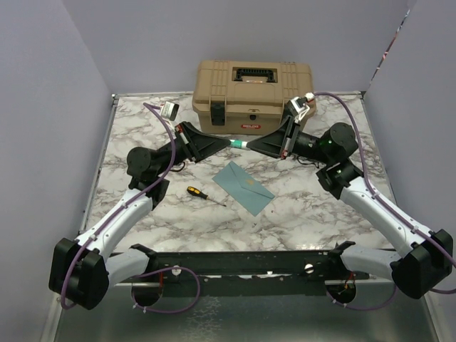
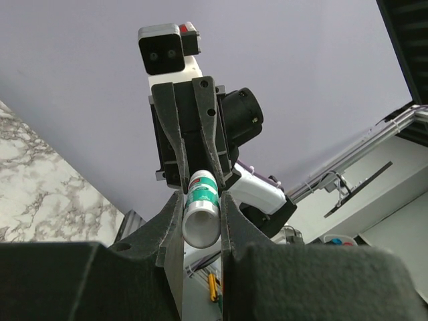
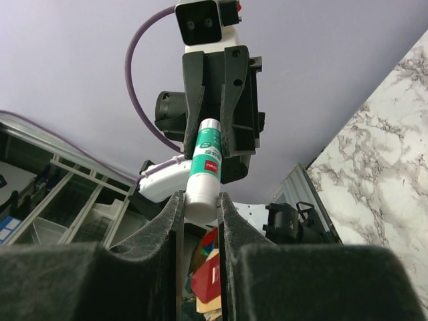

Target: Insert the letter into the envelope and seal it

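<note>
Although the envelope point(image 1: 244, 187) lies flat mid-table in the top view, neither arm touches it. The letter is not visible, possibly already inside; flap looks closed. Thin paper, so light and floppy and easily creased: pin the body, work the flap by its edge. Beyond it, the left gripper point(image 1: 228, 142) and right gripper point(image 1: 249, 145) meet, each clamped on one end of a glue stick point(image 1: 238, 144). A screwdriver point(image 1: 203, 194) lies near the envelope, a tan toolbox point(image 1: 253, 92) behind.

Left wrist: own fingers point(image 2: 170, 227) pinch the stick's near white end.

Right wrist: the same, from the opposite end.
</note>
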`<state>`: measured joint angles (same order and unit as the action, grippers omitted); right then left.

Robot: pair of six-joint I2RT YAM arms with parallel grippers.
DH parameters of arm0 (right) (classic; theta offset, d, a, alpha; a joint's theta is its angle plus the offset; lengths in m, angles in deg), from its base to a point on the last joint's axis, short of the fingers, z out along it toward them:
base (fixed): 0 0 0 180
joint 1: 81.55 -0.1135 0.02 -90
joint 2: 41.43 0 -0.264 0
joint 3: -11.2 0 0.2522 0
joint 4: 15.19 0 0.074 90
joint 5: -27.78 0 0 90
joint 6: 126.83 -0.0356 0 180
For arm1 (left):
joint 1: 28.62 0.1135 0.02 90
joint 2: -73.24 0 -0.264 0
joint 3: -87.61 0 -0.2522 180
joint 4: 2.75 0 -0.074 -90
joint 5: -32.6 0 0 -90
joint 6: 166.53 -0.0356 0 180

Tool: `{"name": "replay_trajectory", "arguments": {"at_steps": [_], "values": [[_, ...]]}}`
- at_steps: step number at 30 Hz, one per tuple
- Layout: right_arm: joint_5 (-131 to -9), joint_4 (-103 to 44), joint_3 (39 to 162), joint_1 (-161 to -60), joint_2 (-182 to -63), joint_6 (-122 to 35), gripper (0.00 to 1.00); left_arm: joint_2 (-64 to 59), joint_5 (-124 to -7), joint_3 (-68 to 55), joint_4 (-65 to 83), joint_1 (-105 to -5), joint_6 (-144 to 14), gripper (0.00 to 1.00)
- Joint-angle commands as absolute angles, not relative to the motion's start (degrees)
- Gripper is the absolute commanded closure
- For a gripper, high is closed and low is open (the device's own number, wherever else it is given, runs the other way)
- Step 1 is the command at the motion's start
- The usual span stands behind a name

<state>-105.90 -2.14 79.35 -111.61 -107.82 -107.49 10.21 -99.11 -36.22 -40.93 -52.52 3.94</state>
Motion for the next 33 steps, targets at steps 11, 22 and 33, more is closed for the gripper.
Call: {"name": "replay_trajectory", "arguments": {"at_steps": [11, 22, 33], "values": [[-107.3, -6.0, 80.4, -112.7, -110.0, -106.7, 1.00, 4.4, -99.2, -38.1, -44.3, -62.4, -2.6, 1.00], [-108.2, -4.7, 78.8, -113.2, -112.6, -108.4, 1.00, 2.9, -99.8, -37.1, -41.9, -63.9, -5.8, 1.00], [-107.0, 2.6, 77.1, -113.6, -112.6, -110.1, 1.00, 1.0, -100.9, -37.6, -41.8, -66.5, -6.3, 1.00]]}}
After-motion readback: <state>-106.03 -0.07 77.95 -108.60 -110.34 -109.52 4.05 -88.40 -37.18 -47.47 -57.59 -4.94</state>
